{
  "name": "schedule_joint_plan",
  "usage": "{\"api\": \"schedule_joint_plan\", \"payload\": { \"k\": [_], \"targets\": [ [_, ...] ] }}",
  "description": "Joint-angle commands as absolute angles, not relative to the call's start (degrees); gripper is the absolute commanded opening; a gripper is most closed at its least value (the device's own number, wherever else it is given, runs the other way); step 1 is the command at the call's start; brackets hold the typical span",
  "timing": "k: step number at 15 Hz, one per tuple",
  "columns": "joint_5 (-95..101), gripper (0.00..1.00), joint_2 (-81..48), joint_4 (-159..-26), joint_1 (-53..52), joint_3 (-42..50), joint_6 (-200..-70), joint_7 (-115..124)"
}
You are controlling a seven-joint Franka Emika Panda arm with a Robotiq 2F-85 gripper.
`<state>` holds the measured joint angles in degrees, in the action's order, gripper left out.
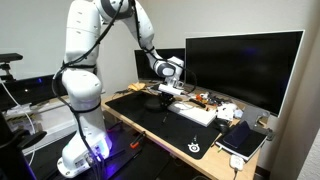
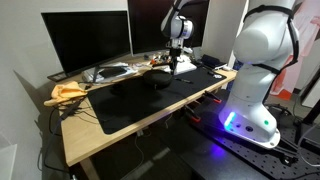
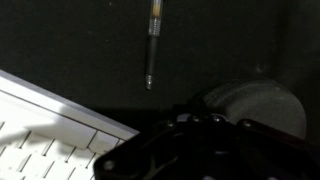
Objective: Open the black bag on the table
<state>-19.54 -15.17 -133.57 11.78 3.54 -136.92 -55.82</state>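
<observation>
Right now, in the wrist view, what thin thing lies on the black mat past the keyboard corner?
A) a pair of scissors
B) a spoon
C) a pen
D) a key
C: a slim pen with a pointed tip lies straight on the mat, above the corner of the white keyboard.

In the wrist view the white keyboard (image 3: 45,140) is cut by the lower-left edge, the pen (image 3: 152,45) by the top, and the tool (image 3: 205,140) shows black at the bottom.
</observation>
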Motion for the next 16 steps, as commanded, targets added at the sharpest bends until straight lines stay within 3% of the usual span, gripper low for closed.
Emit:
{"api": "schedule_joint_plan", "payload": {
  "k": [1, 16],
  "targets": [
    [-21.36, 0.0, -15.75, -132.97, 12.94, 2.2, -137.84, -57.16],
    [-26.93, 0.0, -12.91, -135.17, 14.12, 1.24, -137.13, -65.73]
  ]
}}
